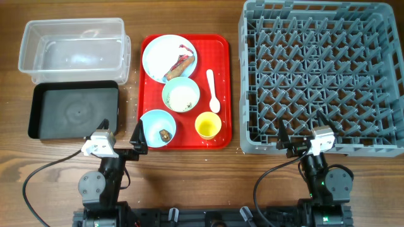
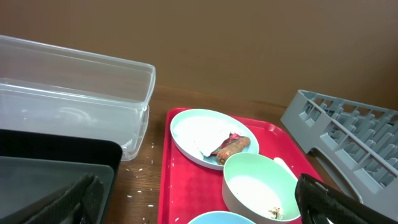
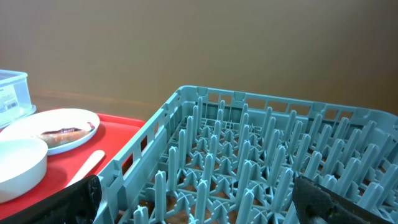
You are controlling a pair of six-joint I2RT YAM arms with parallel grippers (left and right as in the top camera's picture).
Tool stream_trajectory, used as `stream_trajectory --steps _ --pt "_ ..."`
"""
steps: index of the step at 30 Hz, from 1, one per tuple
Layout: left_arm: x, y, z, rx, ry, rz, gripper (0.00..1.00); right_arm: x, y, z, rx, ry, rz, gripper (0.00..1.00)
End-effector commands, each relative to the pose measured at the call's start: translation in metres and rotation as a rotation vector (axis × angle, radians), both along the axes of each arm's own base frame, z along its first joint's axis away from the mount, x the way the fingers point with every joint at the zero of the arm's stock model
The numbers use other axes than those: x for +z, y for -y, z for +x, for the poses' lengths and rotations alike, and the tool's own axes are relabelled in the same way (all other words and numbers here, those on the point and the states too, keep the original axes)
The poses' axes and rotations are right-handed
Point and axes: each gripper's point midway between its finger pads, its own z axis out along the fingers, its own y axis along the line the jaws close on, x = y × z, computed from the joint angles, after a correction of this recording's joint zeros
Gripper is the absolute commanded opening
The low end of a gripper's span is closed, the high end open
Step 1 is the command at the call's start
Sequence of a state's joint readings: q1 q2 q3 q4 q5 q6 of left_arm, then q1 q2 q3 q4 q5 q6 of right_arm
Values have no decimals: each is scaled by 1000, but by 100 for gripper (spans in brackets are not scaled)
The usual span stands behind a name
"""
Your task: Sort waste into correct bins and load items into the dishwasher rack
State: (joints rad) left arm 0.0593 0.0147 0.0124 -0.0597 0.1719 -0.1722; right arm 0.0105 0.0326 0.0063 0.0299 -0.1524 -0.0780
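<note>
On the red tray sit a pale-blue plate with crumpled paper and a sausage piece, a pale-green bowl with rice, a light-blue bowl with a brown scrap, a yellow cup and a white spoon. The clear tub and black tray lie at left, the grey rack at right. My left gripper is open and empty near the tray's front-left corner. My right gripper is open and empty at the rack's front edge. The left wrist view shows the plate and green bowl.
Loose rice grains lie on the wood between the black tray and the red tray. The right wrist view looks over the rack's pegs, with the spoon and plate to its left.
</note>
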Motion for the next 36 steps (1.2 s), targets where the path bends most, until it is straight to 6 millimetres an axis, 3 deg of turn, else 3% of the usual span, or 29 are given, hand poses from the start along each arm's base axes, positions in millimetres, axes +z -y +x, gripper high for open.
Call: stream_trajectory --steps 1,6,10,15,18,21,24,29,33,36 --pt "-1 -3 0 14 2 9 100 5 3 0 -18 26 -25 100" --pt "7 3 0 -17 38 9 100 23 -6 -3 35 101 -25 100" --pt "56 12 -6 -74 155 -30 100 55 -9 -9 52 159 -27 100" --pt "103 14 2 -88 88 -39 100 111 -21 -4 120 157 -34 100" --pt "136 19 28 -126 -7 -52 100 141 -30 18 175 45 -29 100" --pt "161 24 60 -165 -83 -65 100 153 -30 41 179 -114 -17 100" --pt "177 31 106 -225 -220 -51 100 164 -31 66 180 -337 0 100" --pt "160 61 188 -365 -526 29 100 162 -32 95 185 -616 23 100" --pt "95 105 235 -544 -640 301 100 129 -33 122 173 -729 79 100" --pt "37 123 252 -590 -731 301 100 91 -34 131 142 -871 149 100"
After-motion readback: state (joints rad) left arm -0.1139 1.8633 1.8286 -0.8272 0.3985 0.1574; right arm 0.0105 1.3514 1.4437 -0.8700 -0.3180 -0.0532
